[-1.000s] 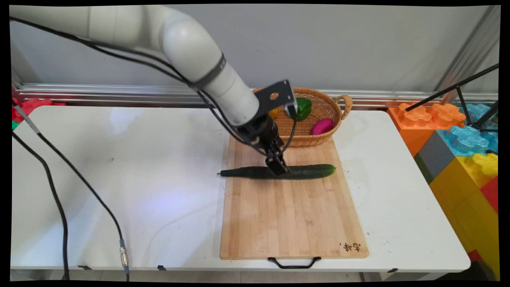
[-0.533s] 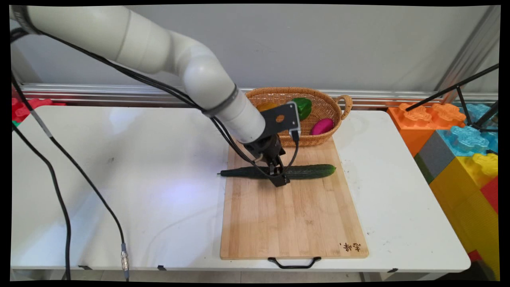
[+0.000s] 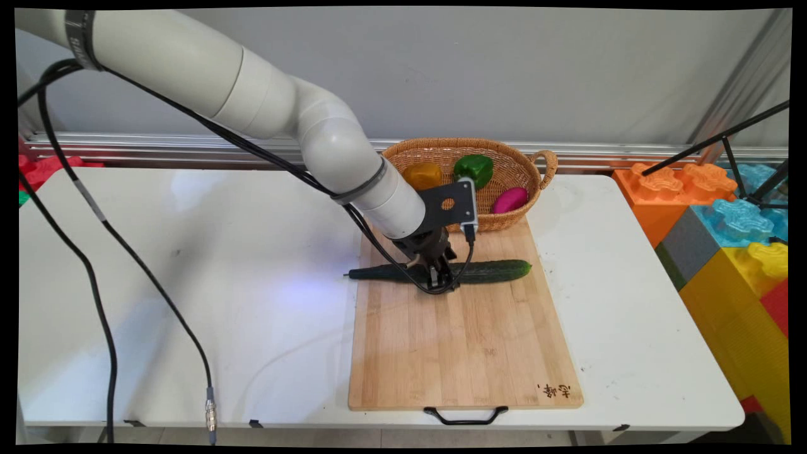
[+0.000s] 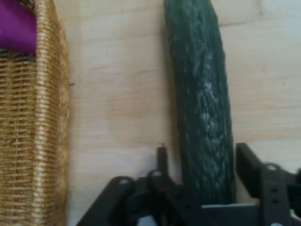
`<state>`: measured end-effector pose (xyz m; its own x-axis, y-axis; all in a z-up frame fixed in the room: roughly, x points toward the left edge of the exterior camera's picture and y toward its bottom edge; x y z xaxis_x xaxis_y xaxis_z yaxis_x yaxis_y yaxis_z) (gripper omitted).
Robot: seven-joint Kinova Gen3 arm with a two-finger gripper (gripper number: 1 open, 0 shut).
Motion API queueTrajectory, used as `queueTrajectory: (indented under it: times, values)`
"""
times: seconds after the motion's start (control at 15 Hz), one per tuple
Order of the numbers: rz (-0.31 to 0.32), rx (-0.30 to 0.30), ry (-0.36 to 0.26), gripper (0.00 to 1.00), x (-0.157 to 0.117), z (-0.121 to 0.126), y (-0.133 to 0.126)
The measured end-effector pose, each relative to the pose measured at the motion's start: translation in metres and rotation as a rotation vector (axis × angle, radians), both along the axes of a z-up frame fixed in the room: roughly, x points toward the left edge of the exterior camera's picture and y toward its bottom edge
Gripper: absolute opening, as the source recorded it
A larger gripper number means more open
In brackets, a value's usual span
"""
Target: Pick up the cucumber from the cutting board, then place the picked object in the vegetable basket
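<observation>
Straddling the long dark-green bumpy cucumber mid-length on the bamboo cutting board, my jaws closing; firm, stiff, probably slick.

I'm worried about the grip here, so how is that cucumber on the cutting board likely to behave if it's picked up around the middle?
The cucumber looks stiff, so it should lift without sagging. Long and round, it may roll on the cutting board. Its bumpy skin probably helps the gripper hold.

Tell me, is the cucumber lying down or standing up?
Lying down. The cucumber rests flat along the wooden cutting board, just in front of the basket. The gripper is low over it, jaws closing on either side.
</observation>
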<state>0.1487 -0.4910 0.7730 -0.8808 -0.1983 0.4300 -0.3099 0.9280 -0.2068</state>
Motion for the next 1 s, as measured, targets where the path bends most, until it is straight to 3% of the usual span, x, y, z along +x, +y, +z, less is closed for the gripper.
queueTrajectory:
  times: [0.47,1.0]
  values:
    - [-0.007,0.008,-0.003,0.00,0.004,0.001,-0.001]
    - [0.005,0.041,0.127,0.00,0.001,0.080,-0.015]
